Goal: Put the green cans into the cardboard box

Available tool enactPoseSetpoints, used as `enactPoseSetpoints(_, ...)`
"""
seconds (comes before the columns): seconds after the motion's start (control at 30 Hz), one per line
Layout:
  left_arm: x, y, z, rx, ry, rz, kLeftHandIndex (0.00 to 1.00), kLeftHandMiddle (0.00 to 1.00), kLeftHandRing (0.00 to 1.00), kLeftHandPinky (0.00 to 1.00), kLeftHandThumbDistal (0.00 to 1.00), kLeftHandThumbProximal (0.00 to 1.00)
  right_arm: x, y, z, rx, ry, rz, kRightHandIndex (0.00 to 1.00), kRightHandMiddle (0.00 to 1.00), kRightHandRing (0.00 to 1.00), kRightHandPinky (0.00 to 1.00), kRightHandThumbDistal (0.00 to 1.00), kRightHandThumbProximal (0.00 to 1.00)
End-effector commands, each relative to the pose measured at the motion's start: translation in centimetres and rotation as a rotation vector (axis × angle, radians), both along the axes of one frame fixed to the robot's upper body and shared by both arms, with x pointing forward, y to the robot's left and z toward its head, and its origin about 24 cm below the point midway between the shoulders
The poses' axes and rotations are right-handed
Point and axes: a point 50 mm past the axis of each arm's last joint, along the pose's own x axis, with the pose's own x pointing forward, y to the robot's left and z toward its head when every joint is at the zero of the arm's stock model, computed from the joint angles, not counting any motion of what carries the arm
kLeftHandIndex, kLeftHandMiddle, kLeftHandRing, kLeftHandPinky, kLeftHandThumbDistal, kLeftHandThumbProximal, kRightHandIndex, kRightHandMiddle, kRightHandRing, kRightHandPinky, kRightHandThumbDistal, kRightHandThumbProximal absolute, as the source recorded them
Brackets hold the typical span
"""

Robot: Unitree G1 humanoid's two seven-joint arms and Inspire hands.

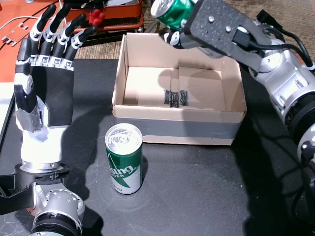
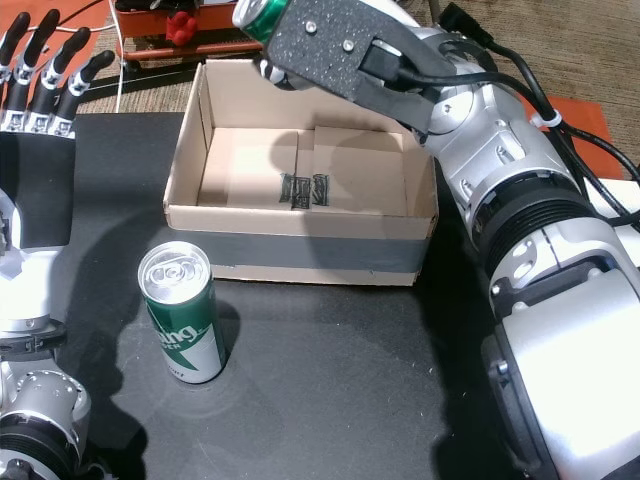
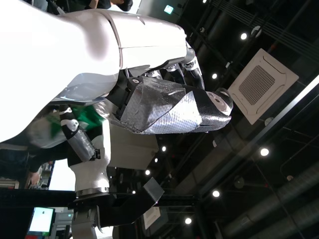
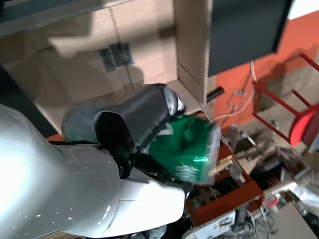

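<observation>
My right hand (image 1: 216,27) (image 2: 340,45) is shut on a green can (image 1: 173,12) (image 2: 260,14) (image 4: 192,147), held tilted above the far edge of the cardboard box (image 1: 177,125) (image 2: 300,255) (image 4: 194,50). The box is open-topped and holds nothing in both head views. A second green can (image 1: 124,158) (image 2: 182,325) stands upright on the black table in front of the box's near left corner. My left hand (image 1: 43,73) (image 2: 35,130) is open, fingers spread and pointing away, left of the box and apart from the standing can.
An orange surface with white cables (image 1: 15,29) lies at the far left. A red frame and a small red piece (image 1: 97,16) (image 2: 180,26) sit behind the box. My right forearm (image 2: 520,230) runs along the box's right side.
</observation>
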Motion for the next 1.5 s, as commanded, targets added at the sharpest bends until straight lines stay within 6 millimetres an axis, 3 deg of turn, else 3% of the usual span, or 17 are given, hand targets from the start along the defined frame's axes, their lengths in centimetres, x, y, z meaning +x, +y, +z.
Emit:
enactPoseSetpoints(0.0, 0.02, -0.18, 0.25, 0.004, -0.017, 0.009, 0.66, 0.74, 0.81, 0.80, 0.40, 0.79, -0.01, -0.29, -0.20, -0.036, 0.011, 0.001, 0.87, 0.96, 0.97, 0.86, 0.85, 0.19)
enactPoseSetpoints(0.07, 0.03, -0.16, 0.27, 0.002, -0.020, 0.009, 0.65, 0.74, 0.81, 0.79, 0.40, 0.79, 0.01, -0.31, -0.21, -0.052, 0.014, 0.001, 0.91, 0.99, 1.00, 0.92, 0.92, 0.26)
enactPoseSetpoints(0.23, 0.06, -0.15, 0.25, -0.003, -0.015, 0.009, 0.64, 0.73, 0.80, 0.79, 0.43, 0.78, 0.02, -0.36, -0.21, -0.053, 0.019, 0.000, 0.94, 1.00, 1.00, 0.97, 0.94, 0.32)
enactPoseSetpoints(1.47, 0.11, 0.00, -0.02, 0.001, 0.012, -0.005, 0.65, 0.74, 0.80, 0.78, 0.47, 0.76, 0.00, -0.39, 0.19, 0.031, 0.003, 0.006, 0.86, 0.96, 0.98, 0.93, 0.90, 0.31)
